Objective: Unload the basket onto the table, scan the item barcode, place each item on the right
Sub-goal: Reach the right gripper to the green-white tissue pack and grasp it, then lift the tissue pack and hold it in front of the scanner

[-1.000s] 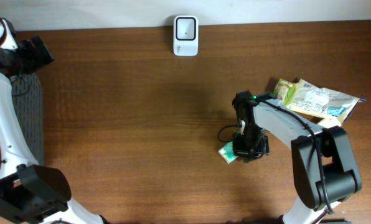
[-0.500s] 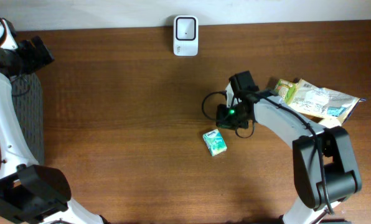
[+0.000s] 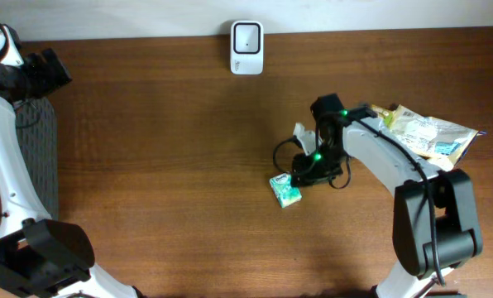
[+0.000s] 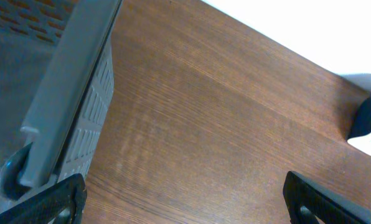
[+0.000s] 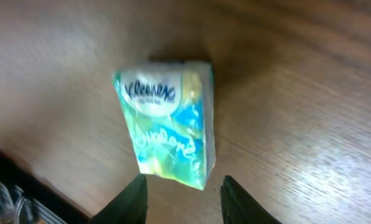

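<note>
Right gripper (image 5: 182, 199) has dropped back toward the tissue pack (image 5: 167, 121), lying on the table (image 3: 164, 165) just ahead of its part-open, empty fingers (image 5: 134, 196), long axis pointing away; left gripper (image 4: 188, 205), wide open, is far off.

From overhead, my widest open stretch is the bare brown wooden table (image 3: 164, 165), from the grey mesh basket (image 3: 38, 157) at the left edge across to the middle. The white barcode scanner (image 3: 246, 36) stands against the far edge, with bare wood in front of it. Right of centre, the small green-and-white tissue pack (image 3: 284, 189) lies flat. My right gripper (image 3: 303, 174) hangs just beside it, fingers parted, its black cable (image 3: 281, 153) looping outward. The heap of crinkled snack packets (image 3: 424, 132) blocks the far right, close behind that arm. My left gripper (image 4: 182, 196) hangs beside the basket's wall, fingers spread wide.
</note>
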`<state>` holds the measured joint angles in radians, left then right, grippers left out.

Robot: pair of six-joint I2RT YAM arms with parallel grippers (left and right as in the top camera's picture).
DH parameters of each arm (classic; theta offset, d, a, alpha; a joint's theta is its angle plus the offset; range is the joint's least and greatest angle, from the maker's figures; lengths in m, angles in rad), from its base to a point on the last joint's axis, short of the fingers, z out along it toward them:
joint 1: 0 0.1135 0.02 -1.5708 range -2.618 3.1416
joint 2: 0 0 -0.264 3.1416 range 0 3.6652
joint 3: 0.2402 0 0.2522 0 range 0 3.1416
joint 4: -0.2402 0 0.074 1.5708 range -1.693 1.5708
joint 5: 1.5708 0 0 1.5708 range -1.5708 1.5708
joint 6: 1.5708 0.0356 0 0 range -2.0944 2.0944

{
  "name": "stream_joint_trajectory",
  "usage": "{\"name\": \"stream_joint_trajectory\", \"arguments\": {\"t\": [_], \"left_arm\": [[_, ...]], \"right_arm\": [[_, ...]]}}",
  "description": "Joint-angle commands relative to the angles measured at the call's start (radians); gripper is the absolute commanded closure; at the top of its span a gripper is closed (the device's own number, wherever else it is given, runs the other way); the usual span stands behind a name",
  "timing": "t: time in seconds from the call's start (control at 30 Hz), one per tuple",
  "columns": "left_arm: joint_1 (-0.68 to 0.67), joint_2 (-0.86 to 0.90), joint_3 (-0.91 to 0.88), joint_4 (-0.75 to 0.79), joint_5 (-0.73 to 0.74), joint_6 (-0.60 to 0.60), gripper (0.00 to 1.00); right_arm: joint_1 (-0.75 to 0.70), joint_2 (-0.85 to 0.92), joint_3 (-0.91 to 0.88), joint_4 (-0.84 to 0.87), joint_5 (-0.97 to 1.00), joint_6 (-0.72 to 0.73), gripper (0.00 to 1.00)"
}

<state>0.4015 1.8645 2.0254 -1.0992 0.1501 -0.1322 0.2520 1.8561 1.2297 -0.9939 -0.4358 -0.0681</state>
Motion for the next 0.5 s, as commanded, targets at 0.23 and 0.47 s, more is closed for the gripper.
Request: {"name": "stream_joint_trajectory", "arguments": {"t": [0.23, 0.47], "left_arm": [[0.018, 0.003, 0.002, 0.002, -0.015, -0.002, 0.01], [0.019, 0.003, 0.002, 0.002, -0.015, -0.002, 0.01]], "right_arm": [[-0.006, 0.003, -0.156, 0.161, -0.062, -0.019, 0.73], [-0.006, 0.003, -0.203, 0.250, -0.071, 0.025, 0.96]]}}
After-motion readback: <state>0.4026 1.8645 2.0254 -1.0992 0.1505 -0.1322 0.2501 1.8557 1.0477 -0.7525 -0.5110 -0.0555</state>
